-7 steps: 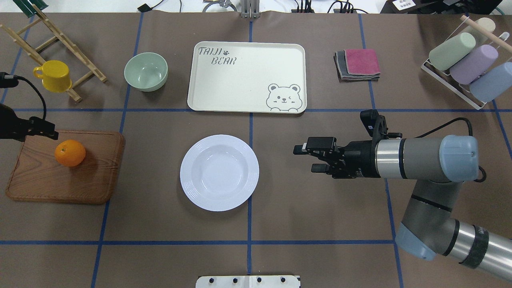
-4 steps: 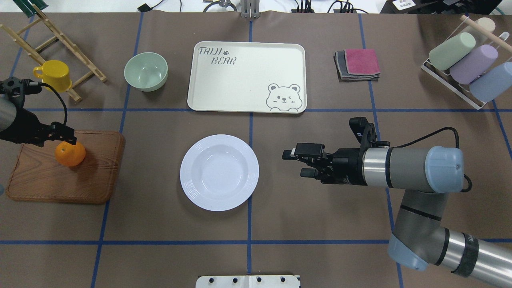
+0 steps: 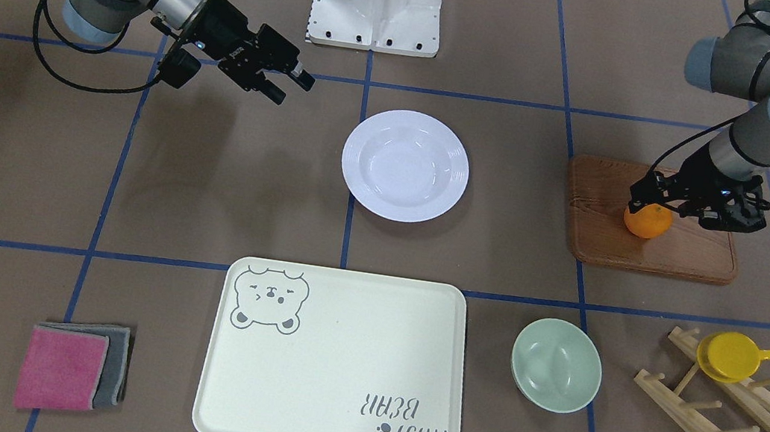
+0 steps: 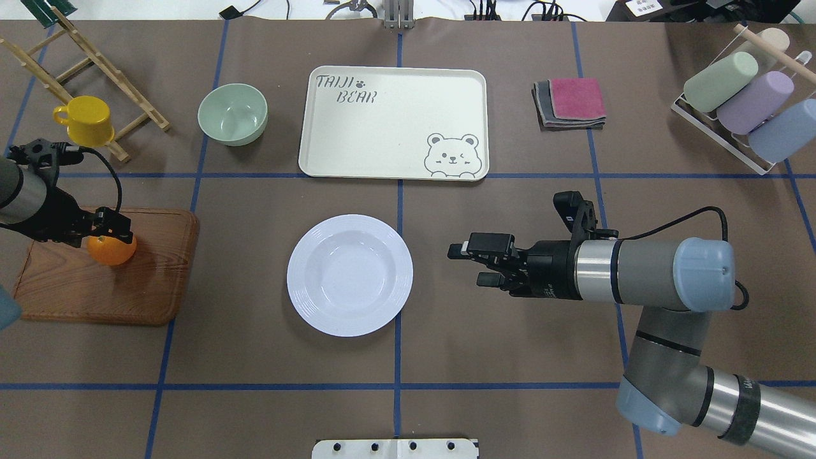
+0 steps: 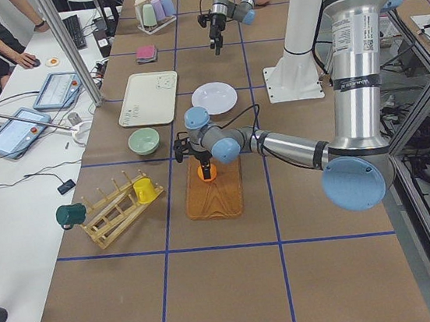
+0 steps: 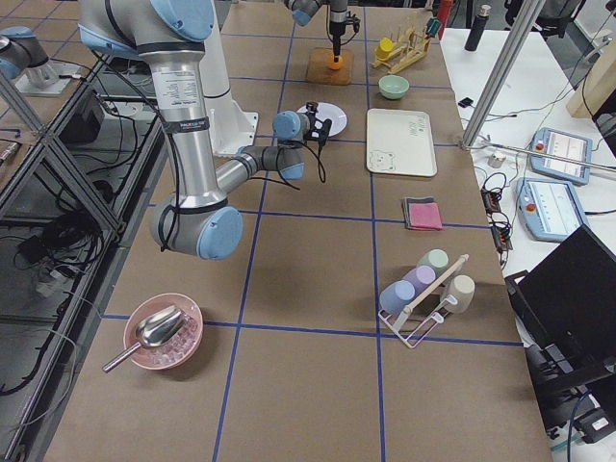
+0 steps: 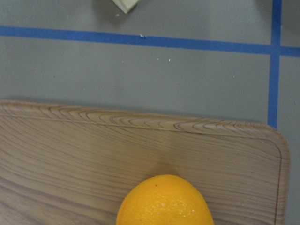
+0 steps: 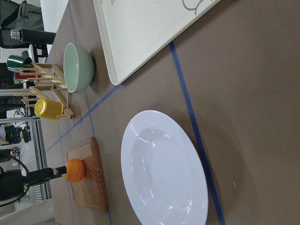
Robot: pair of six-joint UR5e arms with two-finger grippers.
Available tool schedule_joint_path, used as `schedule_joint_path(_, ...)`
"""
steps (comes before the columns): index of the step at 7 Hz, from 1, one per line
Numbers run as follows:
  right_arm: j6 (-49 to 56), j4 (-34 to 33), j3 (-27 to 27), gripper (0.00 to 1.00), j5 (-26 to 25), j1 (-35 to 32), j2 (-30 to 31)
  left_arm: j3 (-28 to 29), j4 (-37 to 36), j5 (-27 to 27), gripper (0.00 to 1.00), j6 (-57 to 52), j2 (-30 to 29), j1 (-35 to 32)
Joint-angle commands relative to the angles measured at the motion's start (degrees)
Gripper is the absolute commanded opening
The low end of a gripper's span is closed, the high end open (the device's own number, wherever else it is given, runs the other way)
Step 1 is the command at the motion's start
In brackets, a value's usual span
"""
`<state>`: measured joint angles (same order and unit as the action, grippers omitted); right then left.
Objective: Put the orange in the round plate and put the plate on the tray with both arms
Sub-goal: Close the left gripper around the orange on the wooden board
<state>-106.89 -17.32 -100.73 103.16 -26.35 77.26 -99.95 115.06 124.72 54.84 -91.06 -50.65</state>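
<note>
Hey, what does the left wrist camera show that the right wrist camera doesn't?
Only the left wrist view: a close-up of the orange, its dimpled skin, and the grain of the wooden board. Only the right wrist view: the round plate, part of the tray, the green bowl and the yellow cup. Both: the orange resting on the wooden board.

Bright, even light is falling from above; the round plate [image 8: 164, 173] is casting a soft shadow beside its rim and catching faint glare inside
</note>
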Motion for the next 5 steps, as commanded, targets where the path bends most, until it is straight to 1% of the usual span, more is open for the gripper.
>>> schedule_joint_path(1,0.01,0.00,0.01,1.00,-0.50,0.25,0.00,1.86,0.16,0.00,0.98,0.18,-0.52,0.55)
schedule_joint_path(2,0.01,0.00,0.01,1.00,-1.29,0.68,0.00,1.86,0.16,0.09,0.95,0.44,-0.78,0.90)
schedule_joint_path(3,0.01,0.00,0.01,1.00,-1.56,0.77,0.00,2.04,-0.01,0.17,0.83,1.66,-1.83,0.99)
schedule_joint_path(4,0.10,0.00,0.18,1.00,-1.65,0.95,-0.09,2.13,-0.10,0.35,0.68,2.72,-2.53,1.16)
schedule_joint_path(5,0.27,0.17,0.10,1.00,-2.60,1.04,-0.35,1.60,-0.45,0.61,0.63,2.73,-2.98,1.17)
